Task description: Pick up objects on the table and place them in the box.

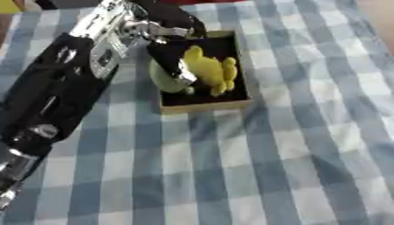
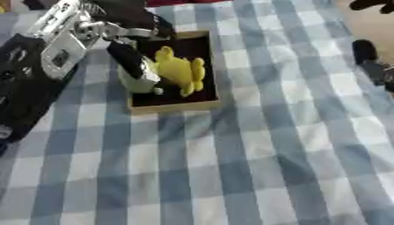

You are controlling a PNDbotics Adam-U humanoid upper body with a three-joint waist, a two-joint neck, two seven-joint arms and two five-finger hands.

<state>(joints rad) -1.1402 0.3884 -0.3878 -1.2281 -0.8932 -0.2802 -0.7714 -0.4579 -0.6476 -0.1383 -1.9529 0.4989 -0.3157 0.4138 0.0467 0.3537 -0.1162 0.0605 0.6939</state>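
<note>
Where the left arm reaches in from the upper left, its left hand (image 1: pixel 171 61) hangs over the left half of the box (image 1: pixel 231 102), dark fingers pointing down into it. They seem wrapped round a pale green rounded obj (image 1: pixel 163 79) at the box's left wall, but it's too blurred to be sure if they pinch it or only lie against it — can't tell.

Yellow toy (image 1: pixel 209 70): soft-looking, lumpy, roughly animal-shaped w/ stubby limbs sticking out to the right & bottom; bright matt yellow. It lies inside the box, about mid-floor, just right of the fingers and touching or nearly touching them.

Box is shallow, rectangular, tan walls like cardboard or light wood, black lining inside. It sits on the far part of the table, slightly askew.

No brand, label or writing can be read anywhere.

Tablecloth (image 1: pixel 254 167): woven-looking check, pale blue, grey-blue & white squares, flat w/ slight wrinkles, covers the whole surface. Near half holds nothing but cloth.

Left arm (image 1: pixel 61 88): glossy black shells, silver metal at wrist & joints, a silver-grey block near the wrist.

Right hand (image 2: pixel 373 66) shows only in the right eye view, at the right edge: dark, blurred shape beyond the cloth's right edge, well apart from the box. Fingers not readable, can't tell how they stand.
</note>
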